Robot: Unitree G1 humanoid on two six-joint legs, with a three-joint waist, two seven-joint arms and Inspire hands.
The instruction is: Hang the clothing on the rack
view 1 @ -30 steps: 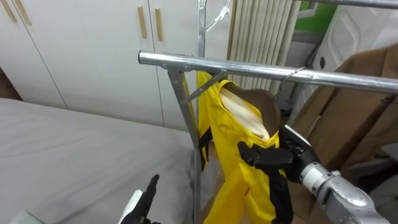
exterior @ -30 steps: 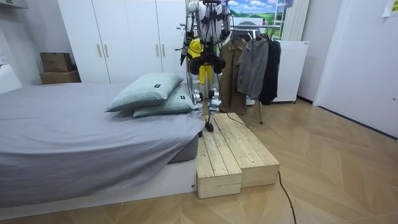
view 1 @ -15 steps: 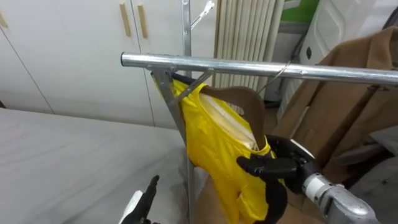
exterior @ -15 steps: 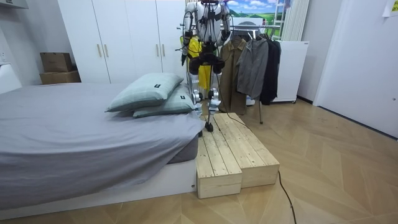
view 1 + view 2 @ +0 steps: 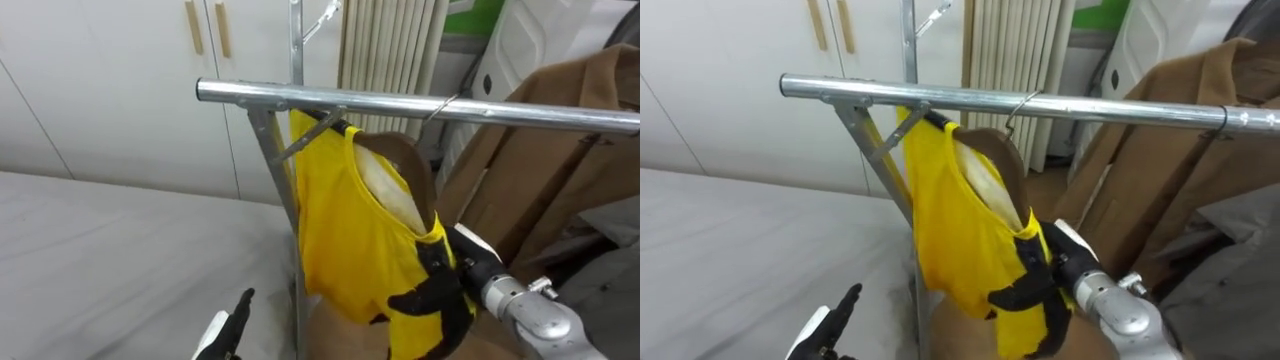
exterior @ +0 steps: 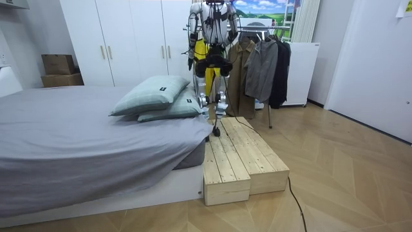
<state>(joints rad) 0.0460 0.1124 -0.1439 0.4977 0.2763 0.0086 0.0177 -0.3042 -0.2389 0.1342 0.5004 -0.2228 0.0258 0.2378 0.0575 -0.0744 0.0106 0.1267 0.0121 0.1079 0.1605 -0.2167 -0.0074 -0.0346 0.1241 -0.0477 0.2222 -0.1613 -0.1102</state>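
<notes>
Biggest thing around me is the grey bed (image 5: 100,250), running off to my left with the white wardrobe (image 5: 100,80) behind it. I'm standing right up against the clothes rack at the far end of the wooden platform (image 6: 241,161), so the rail is sitting within arm's reach. The metal rail (image 5: 400,100) is crossing in front of me at about chest height, and a brown coat (image 5: 560,130) is hanging further along on my right. That's why I'm working at the rail's free end, near the slanted brace, where there's room. The yellow garment (image 5: 350,230) is draping from the rail on a brown hanger (image 5: 405,160), sitting just beside that brace and not bunching into the coat. My right hand (image 5: 440,290) is opening its fingers at the lower shoulder of the garment. I'm releasing cloth and, I think, the hanger end under it, from below instead of fumbling near the rail. My left hand (image 5: 225,330) is hovering low over the bed edge, fingers loose and straight, holding nothing and staying out of the way. The thin wire hook (image 5: 445,103) is looking like it's lying over the rail, so I'm guessing the weight is mostly on the rack and letting go is what's left.
</notes>
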